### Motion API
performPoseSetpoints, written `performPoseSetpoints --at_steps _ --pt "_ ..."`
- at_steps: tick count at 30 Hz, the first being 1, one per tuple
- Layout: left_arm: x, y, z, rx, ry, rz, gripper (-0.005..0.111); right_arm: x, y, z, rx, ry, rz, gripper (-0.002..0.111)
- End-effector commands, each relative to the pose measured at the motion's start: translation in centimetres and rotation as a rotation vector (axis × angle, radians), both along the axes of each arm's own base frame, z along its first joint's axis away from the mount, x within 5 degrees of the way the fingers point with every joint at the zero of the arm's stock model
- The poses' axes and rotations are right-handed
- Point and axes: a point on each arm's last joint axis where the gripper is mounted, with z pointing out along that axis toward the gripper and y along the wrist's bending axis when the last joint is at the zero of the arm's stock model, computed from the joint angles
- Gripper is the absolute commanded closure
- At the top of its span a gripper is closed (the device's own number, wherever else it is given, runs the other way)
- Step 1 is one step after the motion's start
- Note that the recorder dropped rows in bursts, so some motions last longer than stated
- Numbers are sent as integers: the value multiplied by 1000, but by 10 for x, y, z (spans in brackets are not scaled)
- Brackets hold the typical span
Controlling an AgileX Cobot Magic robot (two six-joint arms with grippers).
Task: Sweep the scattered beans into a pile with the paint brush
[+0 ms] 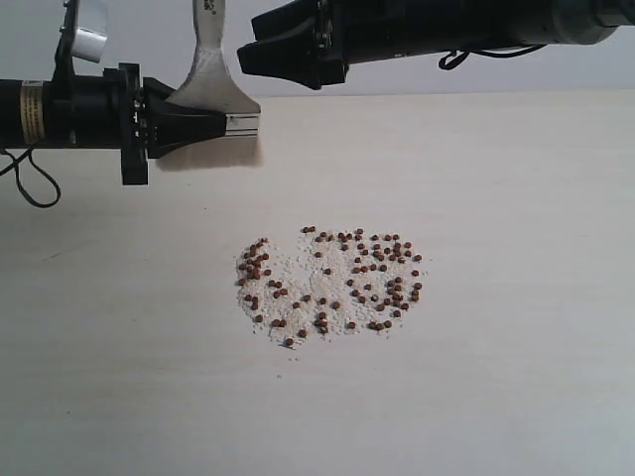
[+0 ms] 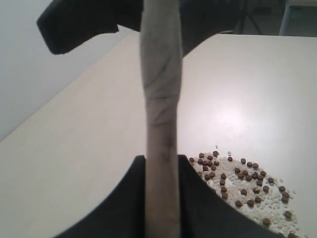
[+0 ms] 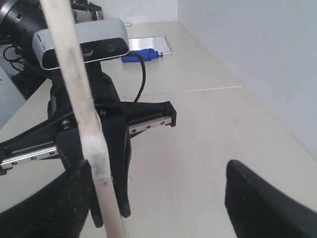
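The beans lie spread over whitish crumbs in a broad loose patch at the table's middle, wider than the brush head; they also show in the left wrist view. The paint brush stands upright behind and left of that patch, handle up, with its silver ferrule low. My left gripper is shut on the brush at the ferrule, its fingers pressed on both sides of the ferrule. My right gripper hovers open by the upper handle, which runs beside one finger. The bristles show below the ferrule.
The table's far edge meets a pale wall behind the arms. A black cable loops below the left arm. In the right wrist view the left arm's camera sits close, with a blue object and white sheet farther off.
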Motion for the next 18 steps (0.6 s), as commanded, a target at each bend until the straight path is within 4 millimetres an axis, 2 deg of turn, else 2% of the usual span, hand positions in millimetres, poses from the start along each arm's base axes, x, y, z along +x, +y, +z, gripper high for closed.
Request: performPoseSetpoints --at_steps 1,10,18 --pt "-2 -6 2 -16 -8 -25 107 0 1 3 28 5 -3 38" --pt "-1 -6 3 -21 -19 -22 107 1 1 8 73 47 -26 38" --pt "0 -6 4 -33 -21 -11 107 -8 -2 28 24 44 -4 38"
